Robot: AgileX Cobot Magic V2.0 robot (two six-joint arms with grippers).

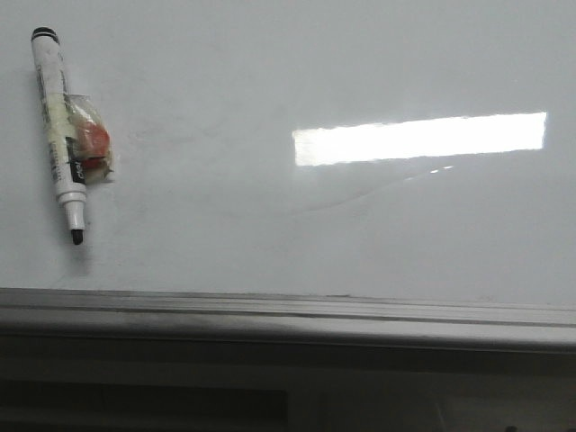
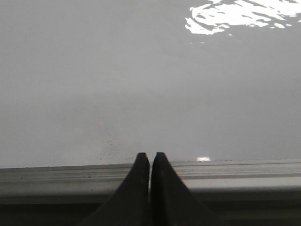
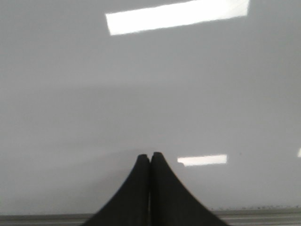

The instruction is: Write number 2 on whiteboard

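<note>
Toward ten o'clock on the glossy white-grey whiteboard (image 1: 270, 243), a white-barrelled marker with a black cap end and bare black tip (image 1: 61, 135) is lying flat on the surface, with a crumpled clear wrap showing something red (image 1: 90, 144) clinging to its middle. Its long axis is running roughly from twelve to six o'clock, cap end up, writing tip pointing down toward the grey metal rail (image 1: 288, 310) at the board's near edge. No numeral is showing anywhere on the board; only a bright rectangular reflection is sitting toward two o'clock, so the writing is judged not yet begun.

Neither arm is appearing in the front view. In its wrist view, the left tool (image 2: 150, 157) is hovering just over the rail with its black fingers pressed together and holding nothing; the right tool (image 3: 150, 157) is likewise closed on nothing, over bare board.

Since the marker is resting on the left side, the left arm is probably the nearer one. A pickup would likely call for that tool to spread apart and straddle the barrel across its width, clear of the wrap.
</note>
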